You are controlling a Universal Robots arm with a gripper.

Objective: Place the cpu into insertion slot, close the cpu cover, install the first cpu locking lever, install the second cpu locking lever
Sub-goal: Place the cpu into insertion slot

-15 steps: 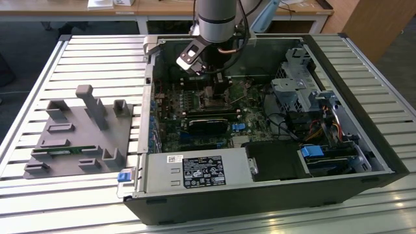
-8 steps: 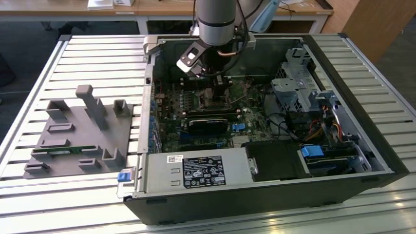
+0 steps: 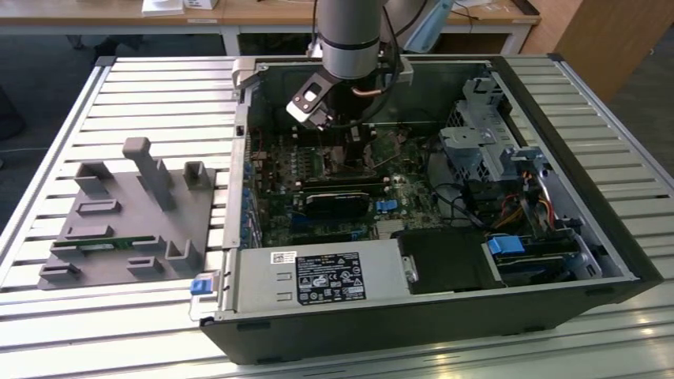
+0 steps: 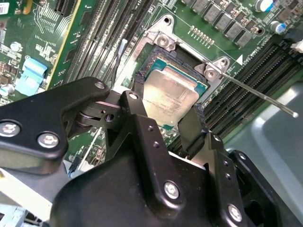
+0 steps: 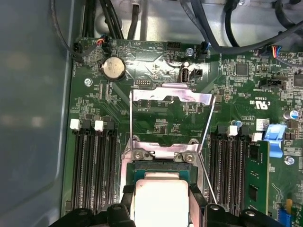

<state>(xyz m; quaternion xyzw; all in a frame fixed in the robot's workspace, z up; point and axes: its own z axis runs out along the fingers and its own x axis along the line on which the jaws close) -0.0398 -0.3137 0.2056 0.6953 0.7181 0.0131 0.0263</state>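
Inside open black metal computer case (image 3: pixel 421 320), over green circuit board (image 5: pixel 109 109): black two-finger gripper (image 4: pixel 161 111), jaws spread to chip width. Thin square silver cpu cover (image 5: pixel 142 96) raised, standing open. At square black insertion slot (image 5: pixel 163 164), clamped between jaws by two opposite edges: small flat silver-grey cpu (image 4: pixel 170 94)

1 cpu (image 4: pixel 168 97), 1 cpu cover (image 5: pixel 171 97)

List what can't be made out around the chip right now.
Socket contacts: under the chip, both wrist views.
Chip's near edge: behind the claw, second wrist view; cut off by the picture edge, first wrist view.
Whether the chip is seated: exterior view, arm blocks it.
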